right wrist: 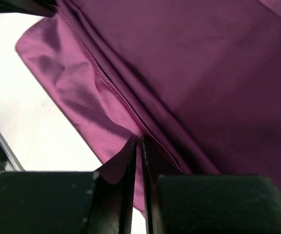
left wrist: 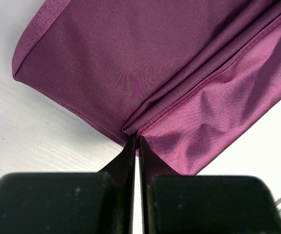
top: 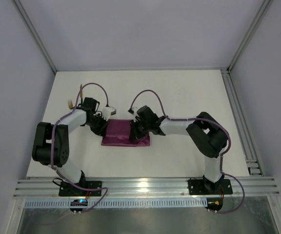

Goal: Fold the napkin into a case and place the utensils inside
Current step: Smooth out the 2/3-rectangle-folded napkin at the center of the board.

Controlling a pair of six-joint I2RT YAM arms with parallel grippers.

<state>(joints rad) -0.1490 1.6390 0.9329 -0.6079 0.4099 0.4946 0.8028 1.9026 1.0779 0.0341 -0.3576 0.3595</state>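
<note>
The napkin point(top: 122, 132) lies folded into a flat band near the middle of the white surface point(top: 179, 87), somewhat closer to its near edge than to its far edge, with its long sides running left to right. The left arm point(top: 72, 118) reaches in over the band's left end and the right arm point(top: 179, 126) over its right end, so the cloth sits between the two sets of jaws. From the left wrist, the left jaws are pressed together with only a hairline slit between them, and a hemmed fold of the napkin point(left wrist: 130, 58) runs straight into their tips, where a thin layer of cloth is pinched. From the right wrist, the right jaws are likewise nearly closed, nipping a stitched edge of the napkin point(right wrist: 204, 73) at their tips. Layered pleats fan away from both pinch points, and bare surface point(right wrist: 28, 112) shows beside the cloth's lower corner.
</note>
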